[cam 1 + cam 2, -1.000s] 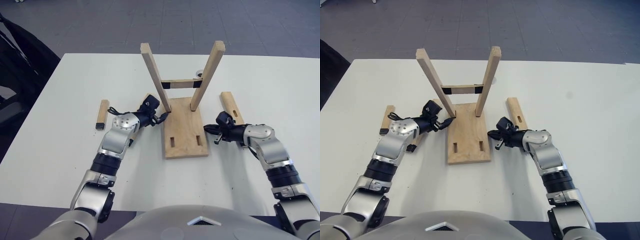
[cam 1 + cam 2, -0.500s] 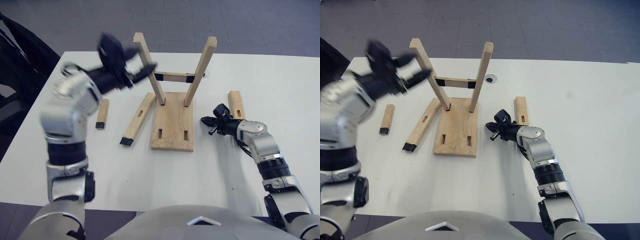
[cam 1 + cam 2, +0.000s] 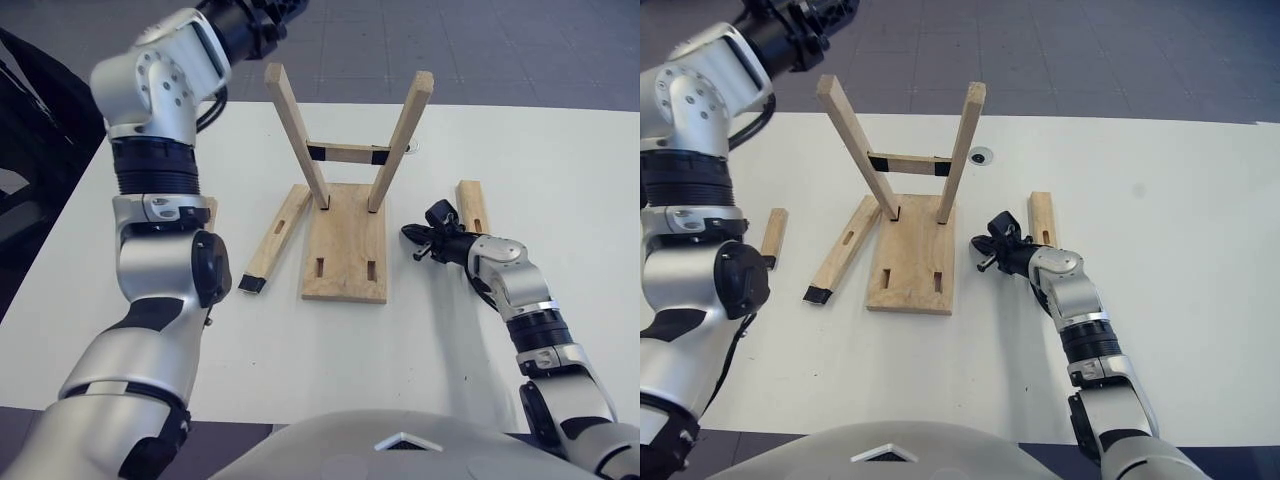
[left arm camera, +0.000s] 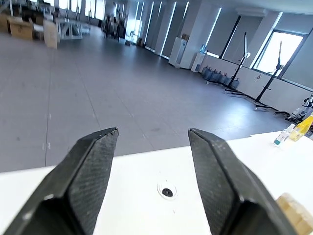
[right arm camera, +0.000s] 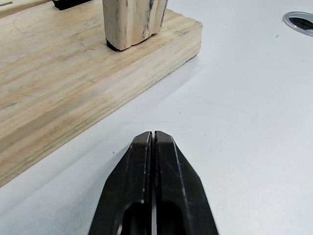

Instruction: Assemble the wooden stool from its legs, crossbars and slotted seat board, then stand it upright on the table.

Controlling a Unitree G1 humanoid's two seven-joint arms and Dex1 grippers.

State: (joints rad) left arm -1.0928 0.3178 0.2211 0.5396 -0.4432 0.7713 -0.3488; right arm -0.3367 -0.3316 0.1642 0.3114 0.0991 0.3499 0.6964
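The table (image 3: pixel 560 150) carries the seat board (image 3: pixel 345 240), lying flat with two legs (image 3: pixel 298 135) standing in its far slots, splayed and tied by a crossbar (image 3: pixel 348 153); its two near slots are bare. Stiff, dry, light wood, I judge. Nothing looks fragile, but the upright pair seems top-heavy and would likely rock if nudged, so steady it low, close to the board. A loose leg (image 3: pixel 275 238) lies just left of the board, another (image 3: pixel 470 205) to its right, and a short crossbar (image 3: pixel 770 237) farther left; each is best gripped across its narrow faces near mid-length. The left gripper (image 4: pixel 152 134) is raised high beyond the board's far left corner, jaws wide apart and empty. The right gripper (image 5: pixel 152 134) sits low just right of the board, fingers pressed together on nothing — whether it touches the table is hard to tell.
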